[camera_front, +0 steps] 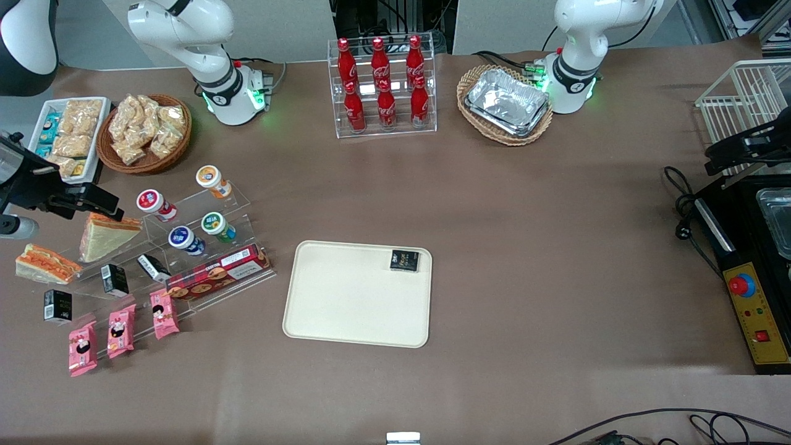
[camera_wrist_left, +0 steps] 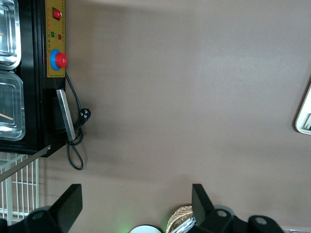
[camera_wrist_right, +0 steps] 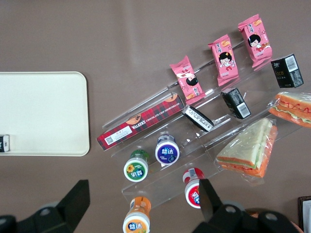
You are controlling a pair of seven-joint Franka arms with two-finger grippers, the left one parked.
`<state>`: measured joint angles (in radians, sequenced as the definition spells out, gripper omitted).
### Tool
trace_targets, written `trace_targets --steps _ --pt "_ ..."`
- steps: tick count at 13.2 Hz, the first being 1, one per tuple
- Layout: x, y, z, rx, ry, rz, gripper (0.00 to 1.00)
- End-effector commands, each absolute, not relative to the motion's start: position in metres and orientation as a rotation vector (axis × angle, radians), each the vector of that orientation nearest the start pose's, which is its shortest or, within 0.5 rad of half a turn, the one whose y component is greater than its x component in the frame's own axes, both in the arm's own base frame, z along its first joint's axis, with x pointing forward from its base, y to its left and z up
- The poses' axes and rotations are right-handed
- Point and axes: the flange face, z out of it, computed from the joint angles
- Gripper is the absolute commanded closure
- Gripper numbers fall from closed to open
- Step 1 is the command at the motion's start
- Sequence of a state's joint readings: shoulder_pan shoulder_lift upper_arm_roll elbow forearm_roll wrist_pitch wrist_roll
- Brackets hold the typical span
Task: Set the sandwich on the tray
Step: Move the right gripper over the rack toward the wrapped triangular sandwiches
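Note:
The sandwich (camera_front: 46, 262), a small clear-wrapped wedge with orange-red filling layers, lies on the clear rack at the working arm's end of the table; it also shows in the right wrist view (camera_wrist_right: 294, 108). A larger sandwich with a pale triangular face (camera_front: 108, 238) lies beside it (camera_wrist_right: 250, 148). The cream-beige tray (camera_front: 346, 309) sits mid-table (camera_wrist_right: 43, 116), with a small black box (camera_front: 405, 261) in one corner. My right gripper (camera_front: 93, 204) is open and empty, held above the rack near the larger sandwich and the small bottles (camera_wrist_right: 143, 204).
The clear stepped rack (camera_front: 241, 204) holds small bottles (camera_front: 185, 240), a red biscuit box (camera_front: 216, 275), black boxes and pink snack packs (camera_front: 120, 330). A snack basket (camera_front: 145, 133), a cola rack (camera_front: 383, 86) and a basket of foil trays (camera_front: 507, 102) stand farther from the camera.

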<state>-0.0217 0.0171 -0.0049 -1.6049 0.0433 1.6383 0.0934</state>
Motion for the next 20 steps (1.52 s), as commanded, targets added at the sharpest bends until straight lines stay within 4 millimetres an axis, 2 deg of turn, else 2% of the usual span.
trace_targets --steps 1,5,6,9,11,13,15,18,20 --pt "0.568 -0.019 0.609 -3.074 0.210 -0.031 0.00" --pt "0.564 -0.025 0.611 -3.082 0.176 -0.019 0.00" --pt "0.560 -0.041 0.611 -3.087 0.110 0.001 0.00" --pt "0.550 -0.090 0.612 -3.082 -0.192 0.017 0.00" --pt "0.545 -0.110 0.614 -3.098 -0.490 0.028 0.00" --pt "0.543 -0.122 0.615 -3.083 -0.802 0.063 0.00" --pt "0.537 -0.151 0.614 -2.988 -1.087 0.054 0.00" --pt "0.534 -0.182 0.607 -2.830 -1.454 0.046 0.00" --pt "0.536 -0.202 0.595 -2.707 -1.644 0.027 0.00"
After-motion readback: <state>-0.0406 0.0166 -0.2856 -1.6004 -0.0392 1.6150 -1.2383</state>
